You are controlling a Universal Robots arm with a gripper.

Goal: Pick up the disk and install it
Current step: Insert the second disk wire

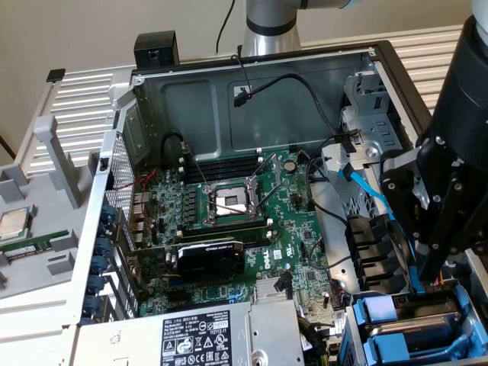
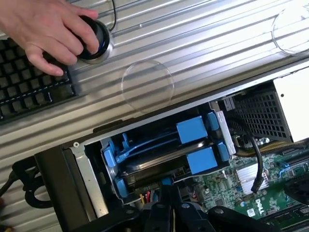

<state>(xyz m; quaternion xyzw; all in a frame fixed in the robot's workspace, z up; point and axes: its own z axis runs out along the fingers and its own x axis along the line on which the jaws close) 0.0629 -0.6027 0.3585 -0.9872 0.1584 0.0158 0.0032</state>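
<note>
Two blue-framed drive carriers sit stacked in the drive bay point(image 1: 457, 293) at the case's corner, on the exterior view's right. One carrier point(image 2: 191, 129) lies farther from my fingers and the other point(image 2: 202, 160) nearer. Their blue fronts also appear in the exterior view point(image 1: 381, 313). No label shows on either, so I cannot tell which one is the disk. My black gripper point(image 2: 166, 210) hangs just above the bay's edge, by the nearer carrier. Its fingers are shut together with nothing between them. In the exterior view the gripper point(image 1: 425, 271) stands over the bay.
The open case holds a motherboard point(image 1: 229, 206), a graphics card point(image 1: 210, 259), a power supply point(image 1: 206, 339) and loose black cables point(image 1: 305, 91). A blue cable point(image 1: 374, 194) runs by the bay. A person's hand point(image 2: 48, 29) rests on a round knob beside a keyboard point(image 2: 24, 87).
</note>
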